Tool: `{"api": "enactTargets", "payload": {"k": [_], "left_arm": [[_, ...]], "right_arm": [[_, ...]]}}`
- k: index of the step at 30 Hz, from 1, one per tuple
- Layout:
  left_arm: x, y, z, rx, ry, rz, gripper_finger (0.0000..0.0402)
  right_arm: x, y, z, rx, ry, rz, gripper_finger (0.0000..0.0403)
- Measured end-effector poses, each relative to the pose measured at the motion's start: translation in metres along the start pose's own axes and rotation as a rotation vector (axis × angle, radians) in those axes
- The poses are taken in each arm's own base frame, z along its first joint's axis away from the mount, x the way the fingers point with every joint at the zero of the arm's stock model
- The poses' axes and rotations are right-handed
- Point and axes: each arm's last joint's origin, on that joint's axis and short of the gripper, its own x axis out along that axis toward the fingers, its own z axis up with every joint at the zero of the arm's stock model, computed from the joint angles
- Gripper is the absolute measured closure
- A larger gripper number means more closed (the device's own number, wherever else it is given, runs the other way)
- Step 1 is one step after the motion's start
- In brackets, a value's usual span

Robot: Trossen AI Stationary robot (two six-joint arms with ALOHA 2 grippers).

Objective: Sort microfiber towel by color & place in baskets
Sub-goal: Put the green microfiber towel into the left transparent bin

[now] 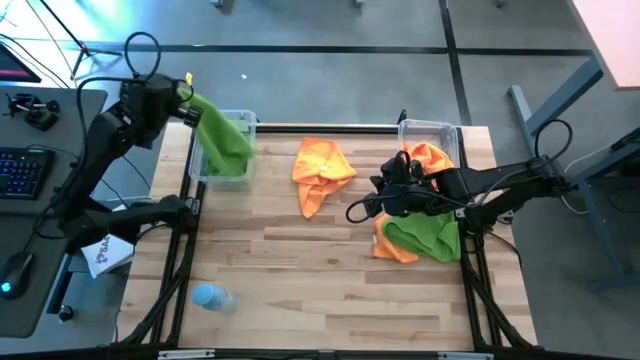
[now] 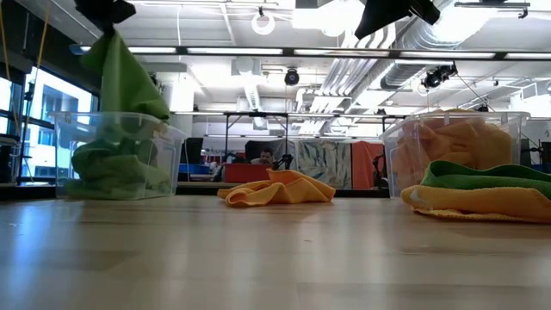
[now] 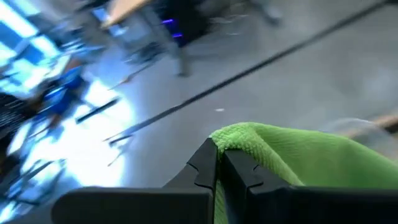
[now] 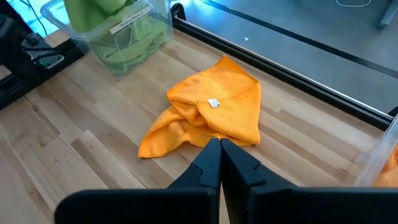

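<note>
Two tools | left tool point(image 3: 219, 163) clamped on green towel point(image 1: 224, 140) over left basket point(image 1: 246, 120) | right tool point(image 4: 220, 155) closed, empty

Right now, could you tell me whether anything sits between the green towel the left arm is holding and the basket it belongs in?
Nothing visible does. The left gripper holds the green towel above the left basket, its lower end already hanging in among the green towels there. The right gripper waits over the table, well clear.
</note>
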Motion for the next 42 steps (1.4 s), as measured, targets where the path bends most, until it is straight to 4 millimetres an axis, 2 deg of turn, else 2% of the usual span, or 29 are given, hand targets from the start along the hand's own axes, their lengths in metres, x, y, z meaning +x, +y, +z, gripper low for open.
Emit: {"api": "enactTargets", "payload": {"k": [7, 18, 28, 37, 42], "left_arm": [[-0.008, 0.015, -0.002, -0.173, -0.006, 0.359, 0.0401], [-0.013, 0.019, 0.001, -0.226, -0.059, 0.359, 0.0401], [-0.012, 0.026, 0.0, -0.181, 0.003, 0.586, 0.0401], [-0.01, 0.031, 0.0, -0.183, 0.021, 0.616, 0.0401], [-0.01, 0.028, 0.005, -0.192, -0.085, 0.313, 0.0401]], "right_arm": [[0.0, 0.0, 0.0, -0.012, 0.0, -0.001, 0.0403], [0.0, 0.0, 0.0, -0.027, 0.0, -0.001, 0.0403], [0.0, 0.0, 0.0, -0.026, 0.004, 0.002, 0.0403], [0.0, 0.0, 0.0, -0.022, 0.007, 0.005, 0.0403], [0.0, 0.0, 0.0, -0.021, 0.007, 0.005, 0.0403]]}}
